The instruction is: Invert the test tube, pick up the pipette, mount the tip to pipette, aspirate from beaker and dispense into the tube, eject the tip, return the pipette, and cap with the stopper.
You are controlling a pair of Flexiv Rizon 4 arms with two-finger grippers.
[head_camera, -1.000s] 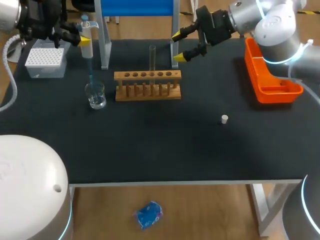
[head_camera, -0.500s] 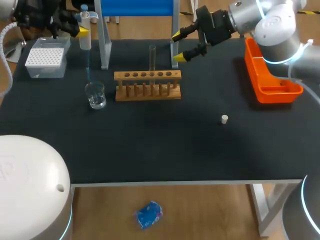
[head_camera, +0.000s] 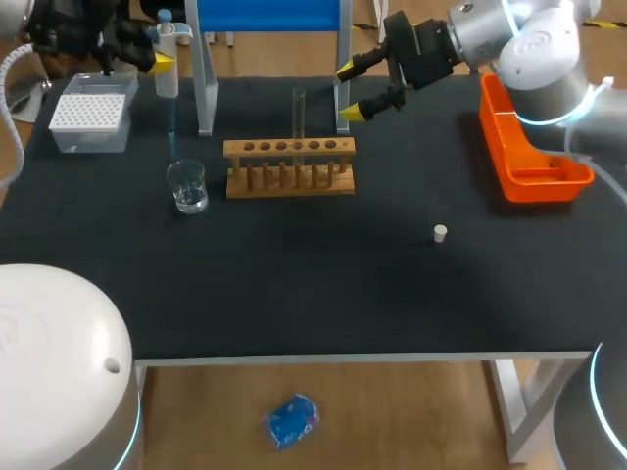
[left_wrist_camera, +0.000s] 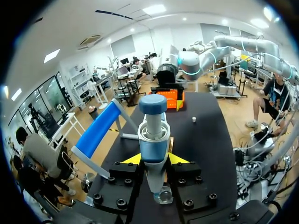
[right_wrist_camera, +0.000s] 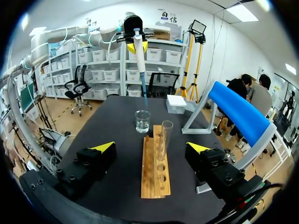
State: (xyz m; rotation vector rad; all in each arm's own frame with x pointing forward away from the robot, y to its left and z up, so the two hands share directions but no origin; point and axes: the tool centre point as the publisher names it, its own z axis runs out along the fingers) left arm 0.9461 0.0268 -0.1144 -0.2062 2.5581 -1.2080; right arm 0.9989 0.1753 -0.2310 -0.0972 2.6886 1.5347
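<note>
Head view, supplemented by both wrist views. The left gripper [head_camera: 160, 62] was clenched on the pipette [head_camera: 168, 83], its fingers pressing the barrel from two sides below the blue plunger knob, so that the instrument hung vertically. The mounted tip [head_camera: 174, 137] pointed down over the beaker [head_camera: 186, 186], its end apparently just above the rim. Whether it held liquid could not be told. A vertical hold of this kind probably served to keep any drawn liquid in the tip during transfer.

The test tube [head_camera: 298, 113] stood upright, mouth up, in the wooden rack [head_camera: 289, 166], beside the beaker and ready to receive the dose. The right gripper [head_camera: 355, 90] was released, fingers spread wide, and hovered just behind the rack. It faced the tube without touching it, presumably waiting to steady it.

The stopper [head_camera: 441, 233] lay alone on the black table [head_camera: 323, 284], well apart from the rack, so capping was not yet done. The tip box [head_camera: 89, 119] sat near the left arm. The orange bin [head_camera: 529, 147] sat at the right edge, probably to take the ejected tip.
</note>
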